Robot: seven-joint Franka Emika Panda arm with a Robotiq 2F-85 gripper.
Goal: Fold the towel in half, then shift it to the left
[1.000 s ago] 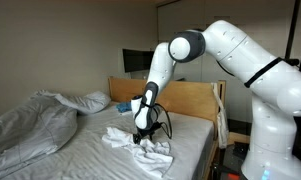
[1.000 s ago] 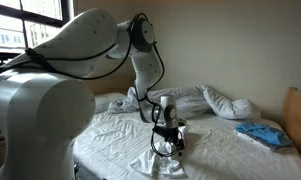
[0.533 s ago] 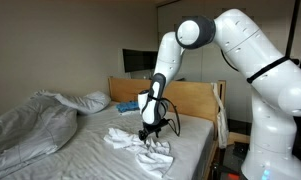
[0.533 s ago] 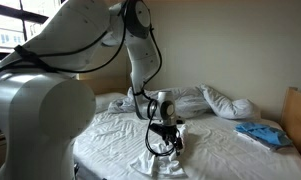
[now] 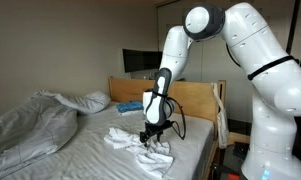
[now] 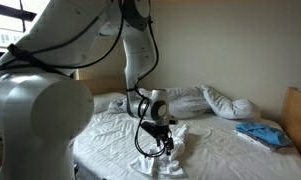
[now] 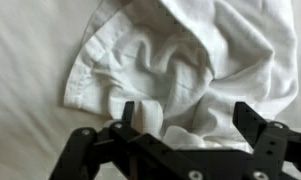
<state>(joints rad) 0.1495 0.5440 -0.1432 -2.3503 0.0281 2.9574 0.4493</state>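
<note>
A white towel [image 5: 125, 141] lies crumpled in a heap on the white bed sheet, near the bed's edge; it shows in both exterior views [image 6: 166, 160]. My gripper [image 5: 146, 139] points down right above the heap [image 6: 156, 141]. In the wrist view the two black fingers [image 7: 190, 118] stand wide apart, with bunched towel folds [image 7: 190, 50] between and beyond them. I see no cloth pinched by the fingers.
A crumpled duvet [image 5: 30, 120] and pillows [image 6: 225, 100] lie at the far side of the bed. A blue cloth [image 6: 262, 134] lies near the wooden headboard [image 5: 195, 100]. A dark screen [image 5: 137, 62] stands behind the bed.
The arm's upper joints have risen and straightened, and the gripper has lifted slightly above the towel heap. The towel has stayed crumpled in much the same place.
</note>
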